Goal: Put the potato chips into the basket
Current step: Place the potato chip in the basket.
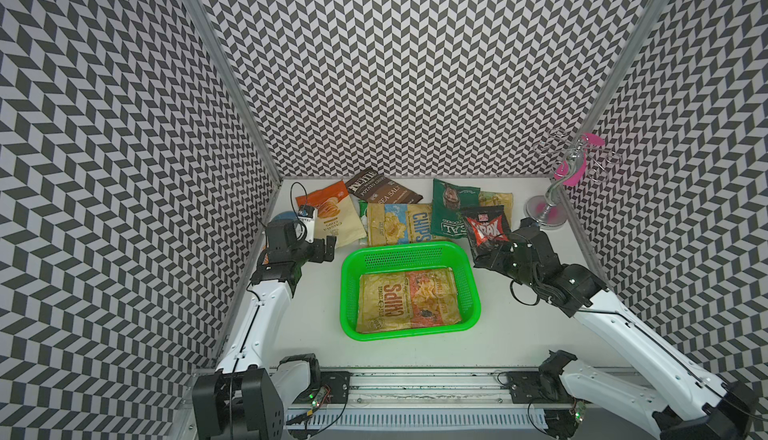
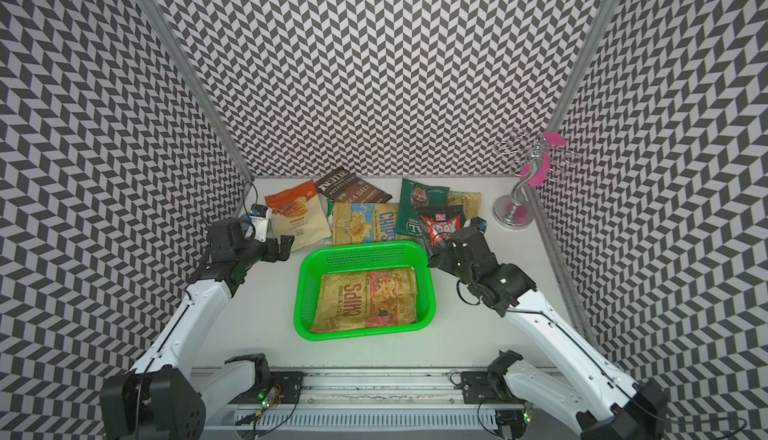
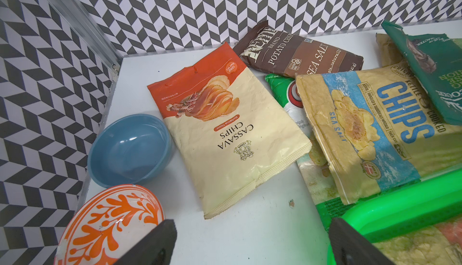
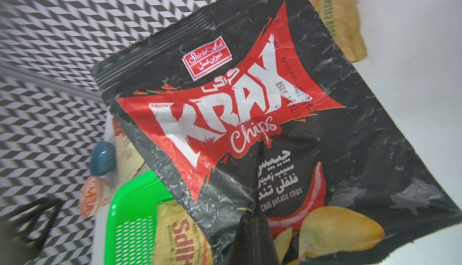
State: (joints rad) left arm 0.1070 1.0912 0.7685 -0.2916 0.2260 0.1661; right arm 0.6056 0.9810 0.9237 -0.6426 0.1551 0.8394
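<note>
Right wrist view: right gripper [image 4: 250, 228] pinches the Krax bag [image 4: 225, 116] near the basket [image 4: 120, 201]. One CHIPS bag [image 1: 409, 301] lies inside and several others wait; left gripper [image 3: 252, 243] gapes, empty.

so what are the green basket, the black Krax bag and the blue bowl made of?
Green basket: moulded plastic, glossy; perforated walls, rounded rim.
Black Krax bag: thin plastic film, probably foil-lined; sheeny, white crease lines, crimped seal.
Blue bowl: glazed ceramic or melamine, can't tell; smooth with soft highlights.

Twin high views down on the table [image 1: 415, 353]; two close wrist views, basket [image 3: 405, 201] in both
</note>
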